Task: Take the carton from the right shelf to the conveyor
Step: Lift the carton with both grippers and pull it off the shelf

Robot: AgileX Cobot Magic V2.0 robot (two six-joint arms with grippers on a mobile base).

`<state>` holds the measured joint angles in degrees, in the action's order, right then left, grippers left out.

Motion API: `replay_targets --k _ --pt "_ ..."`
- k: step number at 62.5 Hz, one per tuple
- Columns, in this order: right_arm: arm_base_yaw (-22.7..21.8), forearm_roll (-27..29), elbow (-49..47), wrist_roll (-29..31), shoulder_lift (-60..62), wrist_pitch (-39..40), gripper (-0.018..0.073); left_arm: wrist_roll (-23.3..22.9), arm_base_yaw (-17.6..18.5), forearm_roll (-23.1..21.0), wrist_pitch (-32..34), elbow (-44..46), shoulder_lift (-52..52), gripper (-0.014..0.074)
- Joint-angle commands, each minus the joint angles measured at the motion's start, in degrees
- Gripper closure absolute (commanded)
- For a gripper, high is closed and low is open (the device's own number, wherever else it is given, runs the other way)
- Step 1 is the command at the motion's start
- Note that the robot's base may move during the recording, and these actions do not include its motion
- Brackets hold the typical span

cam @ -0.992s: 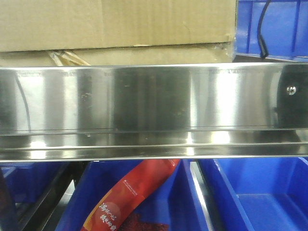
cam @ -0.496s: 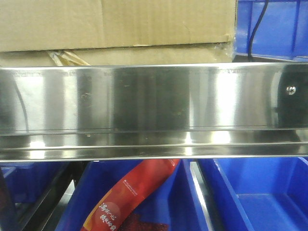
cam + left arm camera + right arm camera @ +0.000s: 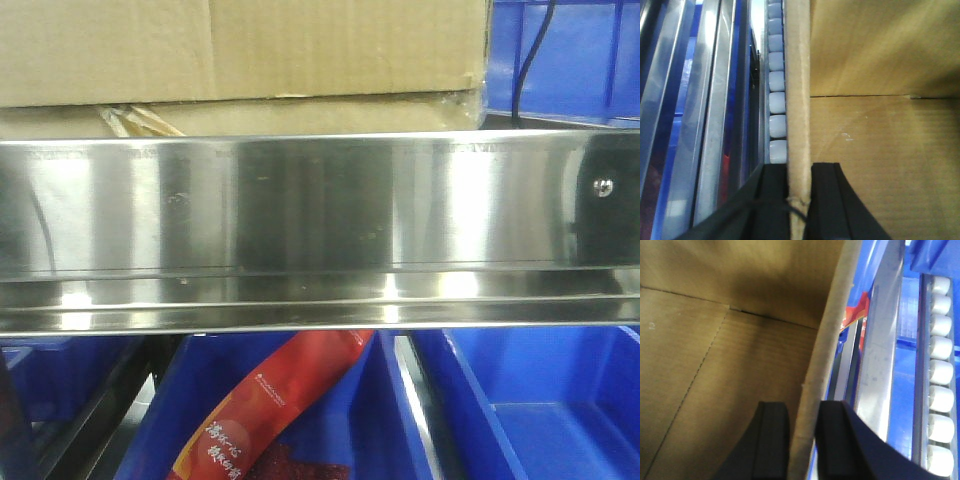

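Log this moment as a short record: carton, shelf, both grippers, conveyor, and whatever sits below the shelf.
carton: brown box with an open top, sitting on the shelf
left gripper: shut on a carton side wall, one finger on each face
right gripper: shut on another carton wall, straddling it the same way
conveyor: in view
below shelf: blue bins, with a red packet in one

The black cable (image 3: 524, 55) against the blue bin (image 3: 590, 70) has swung left, closer to the carton (image 3: 240, 50).
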<state>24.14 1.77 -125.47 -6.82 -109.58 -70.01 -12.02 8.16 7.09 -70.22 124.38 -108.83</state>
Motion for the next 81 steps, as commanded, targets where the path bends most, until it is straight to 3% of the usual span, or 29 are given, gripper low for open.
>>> replay_targets --k 1,24,47,56,64,81 --pt "-0.03 -0.64 -0.57 0.15 0.30 0.05 0.0629 0.01 -0.18 -0.42 0.25 0.45 0.36 0.0603" --pt "-0.03 -0.77 -0.57 0.15 9.45 0.05 0.0628 0.01 0.58 -1.35 0.25 0.45 8.74 0.0602" --pt "-0.03 -0.77 4.87 0.86 22.02 0.05 0.0628 -2.27 9.33 -0.34 0.25 -4.43 22.79 0.0608" --pt "0.27 -0.63 11.26 0.99 27.52 0.05 0.0628 -5.52 13.98 1.46 0.25 -11.91 27.77 0.0609" --pt "2.05 -0.54 16.36 1.27 30.92 0.05 0.0628 -9.80 18.13 5.62 0.25 -15.18 30.97 0.0612" --pt "2.89 -0.54 19.64 1.27 31.69 0.05 0.0628 -10.90 19.02 6.91 0.25 -15.61 30.76 0.0612"
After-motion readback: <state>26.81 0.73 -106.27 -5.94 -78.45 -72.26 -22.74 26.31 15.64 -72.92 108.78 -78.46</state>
